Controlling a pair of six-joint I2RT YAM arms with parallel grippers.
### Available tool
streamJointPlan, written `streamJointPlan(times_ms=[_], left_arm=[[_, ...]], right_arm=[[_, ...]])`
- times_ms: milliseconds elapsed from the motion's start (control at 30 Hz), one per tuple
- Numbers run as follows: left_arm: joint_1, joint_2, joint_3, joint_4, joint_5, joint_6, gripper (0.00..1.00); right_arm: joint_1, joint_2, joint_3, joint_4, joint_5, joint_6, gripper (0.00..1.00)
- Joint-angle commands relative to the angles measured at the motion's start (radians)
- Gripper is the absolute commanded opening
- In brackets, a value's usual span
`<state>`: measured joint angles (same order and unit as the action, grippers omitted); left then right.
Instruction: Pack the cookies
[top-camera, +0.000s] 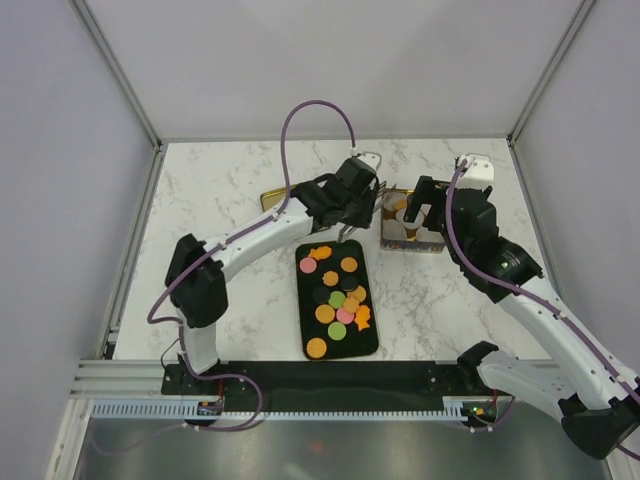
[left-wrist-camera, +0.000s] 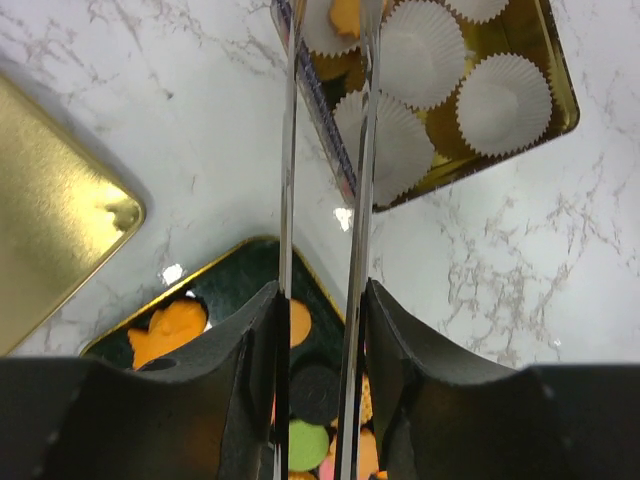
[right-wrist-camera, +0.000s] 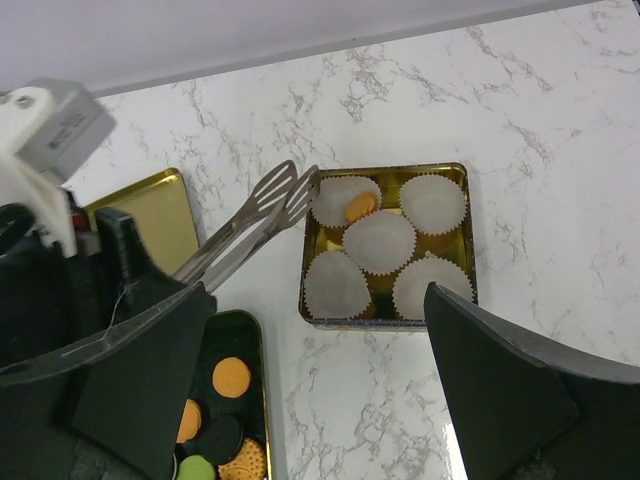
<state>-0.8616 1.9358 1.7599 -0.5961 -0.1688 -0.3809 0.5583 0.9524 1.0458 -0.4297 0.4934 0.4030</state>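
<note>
Many cookies (top-camera: 325, 313) — flat, round, multicoloured

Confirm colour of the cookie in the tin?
Orange; the cookie shows best in right wrist view.

Five cups (right-wrist-camera: 378, 241), one tin (right-wrist-camera: 390, 171), one lid (right-wrist-camera: 165, 220), one tray (top-camera: 368, 343), one pair of tongs (right-wrist-camera: 262, 213). Roughly fourteen cookies (top-camera: 325, 313) on the tray, one more in a cup.
</note>
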Motion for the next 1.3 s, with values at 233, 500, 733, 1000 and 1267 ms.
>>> streamJointPlan(times_ms=[233, 500, 733, 1000, 1267], left_arm=[[-0.005, -0.467, -0.436, 0.059, -0.014, -0.085, 0.44], [-0.005, -0.67, -0.661, -0.013, 0.084, -0.096, 0.44], [-0.022, -0.747, -0.772, -0.059, 0.098, -0.116, 0.46], [-0.059, -0.753, -0.81, -0.074, 0.084, -0.131, 0.52], [-0.08, -0.762, -0.818, -0.1, 0.057, -0.147, 0.52]], right_arm=[[-0.003, 0.032, -0.026, 0.052, -0.041, -0.003, 0.98], [-0.003, 0.094, -0.067, 0.091, -0.087, 0.008, 0.98], [-0.001, 0.131, -0.081, 0.123, -0.122, 0.014, 0.98], [-0.003, 0.151, -0.09, 0.134, -0.125, 0.011, 0.98], [-0.003, 0.151, -0.096, 0.138, -0.125, 0.011, 0.98]])
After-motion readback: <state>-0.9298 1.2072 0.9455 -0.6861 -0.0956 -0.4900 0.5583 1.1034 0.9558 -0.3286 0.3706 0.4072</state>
